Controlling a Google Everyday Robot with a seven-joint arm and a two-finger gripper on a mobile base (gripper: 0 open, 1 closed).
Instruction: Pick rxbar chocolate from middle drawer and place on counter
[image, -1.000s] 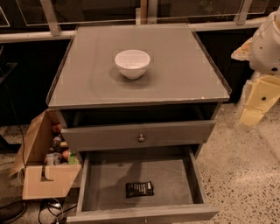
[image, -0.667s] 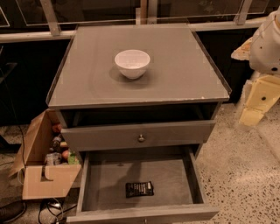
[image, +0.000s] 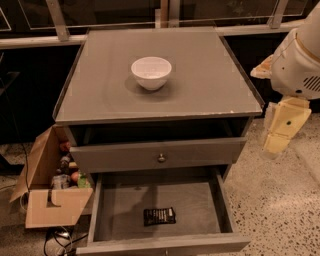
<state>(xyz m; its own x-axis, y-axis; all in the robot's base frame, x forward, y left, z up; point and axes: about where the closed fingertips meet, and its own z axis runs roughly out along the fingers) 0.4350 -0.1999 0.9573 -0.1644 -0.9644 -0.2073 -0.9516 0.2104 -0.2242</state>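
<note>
rxbar chocolate (image: 159, 216) flat on middle drawer (image: 200, 202) floor, below-left of gripper (image: 278, 139), gripper open, arm (image: 300, 65) cropped at right

Open middle drawer (image: 192, 202), with the rxbar chocolate (image: 159, 216) lying flat on its floor near the front. A white bowl (image: 151, 72) stands on the table (image: 205, 80). The hand (image: 279, 135) hangs beyond the table's right edge, well apart from the drawer. A cardboard box (image: 50, 207) sits at left.
</note>
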